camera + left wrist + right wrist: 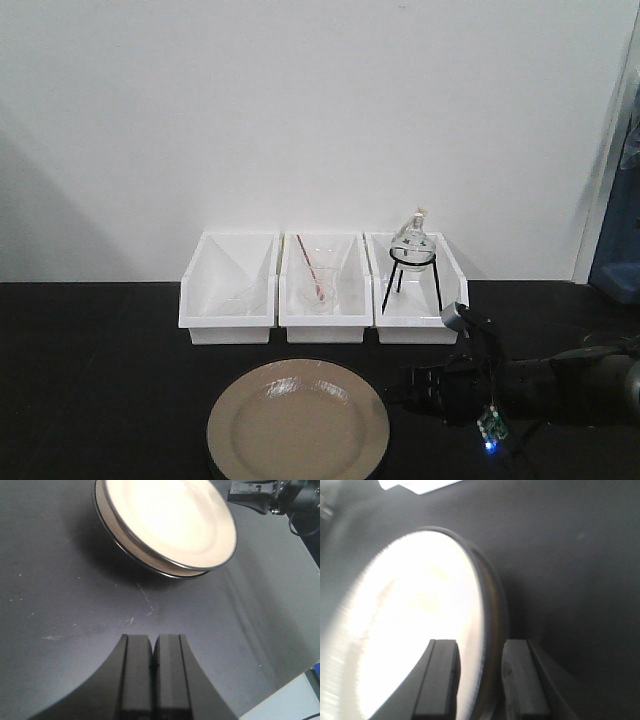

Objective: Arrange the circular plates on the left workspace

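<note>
Two tan circular plates are stacked, seen as one disc at the front middle of the black countertop, the left workspace. The left wrist view shows the upper plate on the lower plate's rim. My right gripper lies low at the stack's right edge. In its wrist view the gripper is open, one finger over the bright plate, the other finger outside the dark rim. My left gripper is shut and empty, above bare countertop short of the stack.
Three white bins stand in a row behind the plates: a left bin, a middle bin with a beaker and a red-striped rod, and a right bin holding a flask on a tripod. The counter's white edge runs nearby.
</note>
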